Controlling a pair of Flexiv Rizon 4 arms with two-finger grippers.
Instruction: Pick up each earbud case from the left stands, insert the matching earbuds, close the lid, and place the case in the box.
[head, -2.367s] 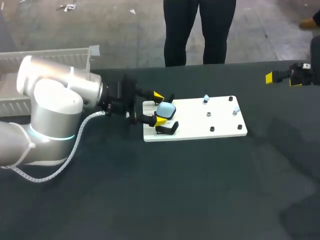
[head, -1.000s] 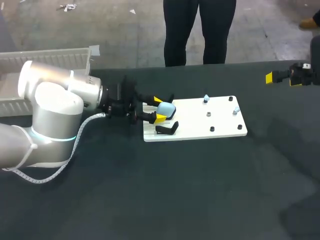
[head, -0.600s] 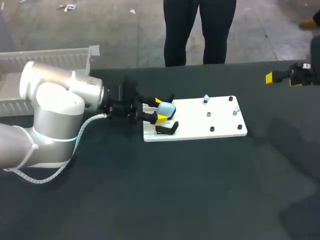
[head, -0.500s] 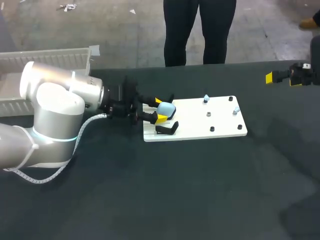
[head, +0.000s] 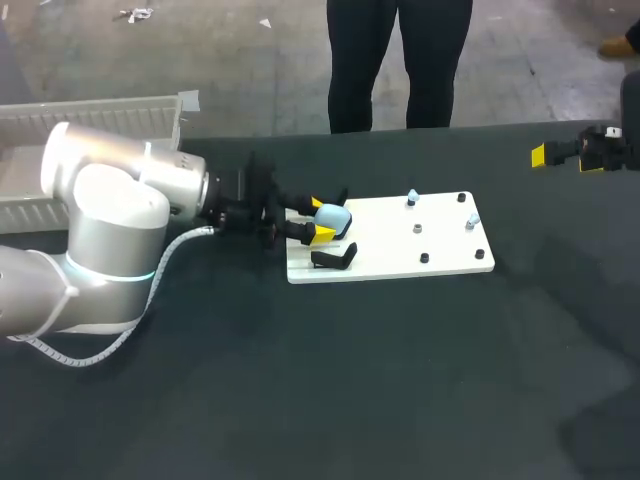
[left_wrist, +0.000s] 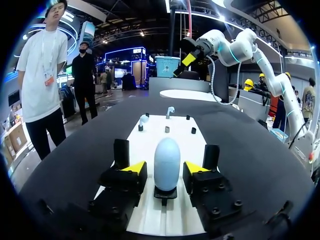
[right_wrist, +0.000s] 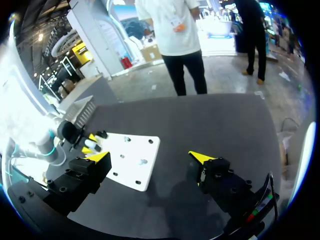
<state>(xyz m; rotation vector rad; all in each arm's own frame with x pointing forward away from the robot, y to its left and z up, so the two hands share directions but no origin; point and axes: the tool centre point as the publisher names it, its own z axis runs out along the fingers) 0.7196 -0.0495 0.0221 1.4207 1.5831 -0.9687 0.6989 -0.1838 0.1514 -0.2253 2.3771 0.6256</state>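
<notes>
two gaps flank case (left_wrist: 166, 157), left wrist view

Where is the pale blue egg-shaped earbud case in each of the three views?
Head view: the pale blue egg-shaped earbud case is between the yellow tips of the left pincer, at the near-arm end of the flat white board.
Left wrist view: it stands upright on a small black stand, between the open fingers.
Right wrist view: too small to make out, by the left pincer.
Shared landmark: the white board.
</notes>
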